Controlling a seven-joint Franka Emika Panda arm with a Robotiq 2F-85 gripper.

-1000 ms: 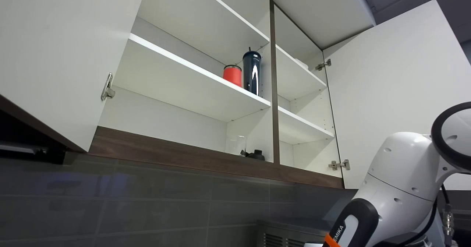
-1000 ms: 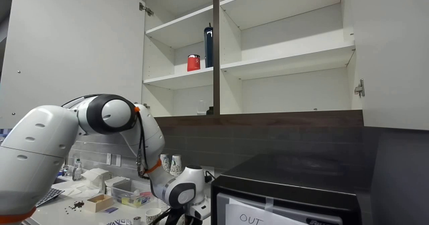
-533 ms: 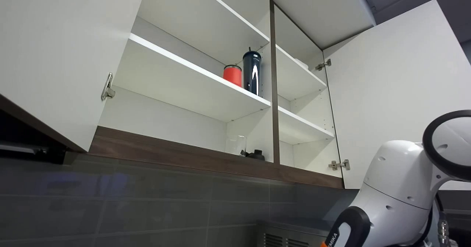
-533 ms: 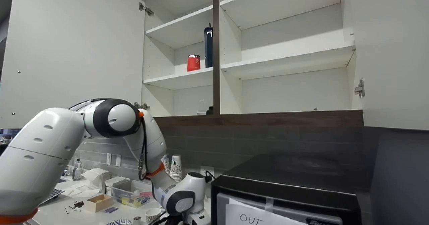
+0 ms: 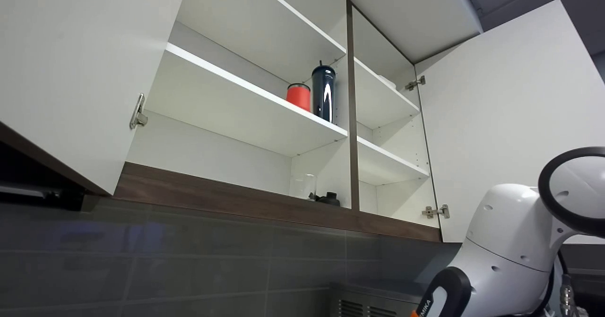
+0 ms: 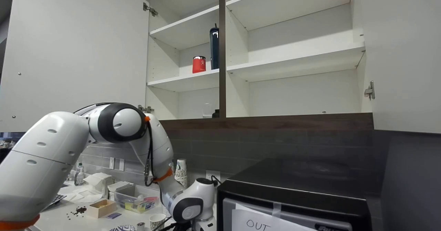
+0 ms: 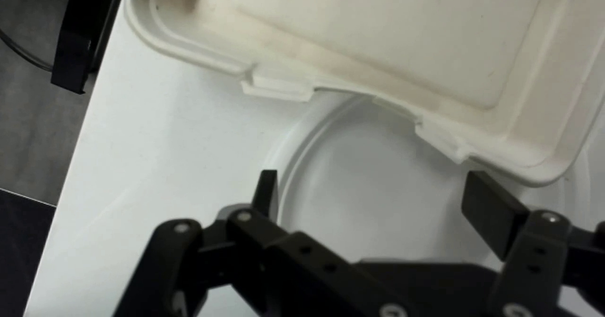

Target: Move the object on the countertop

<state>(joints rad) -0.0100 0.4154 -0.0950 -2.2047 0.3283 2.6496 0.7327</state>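
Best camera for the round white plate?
Wrist view: the plate shows large, seen from above, though the takeout container and the gripper hide parts of it. Neither exterior view shows it at all.

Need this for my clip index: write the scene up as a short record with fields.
Gripper: open, holding nothing
Countertop: round white plate, partly hidden by an off-white container
Cabinet shelf: red cup and dark blue tumbler, both upright
Cabinet doors: two stand open
Black appliance: taped paper reads "OUT", rest cut off
Task object: pictures don't settle which is meant
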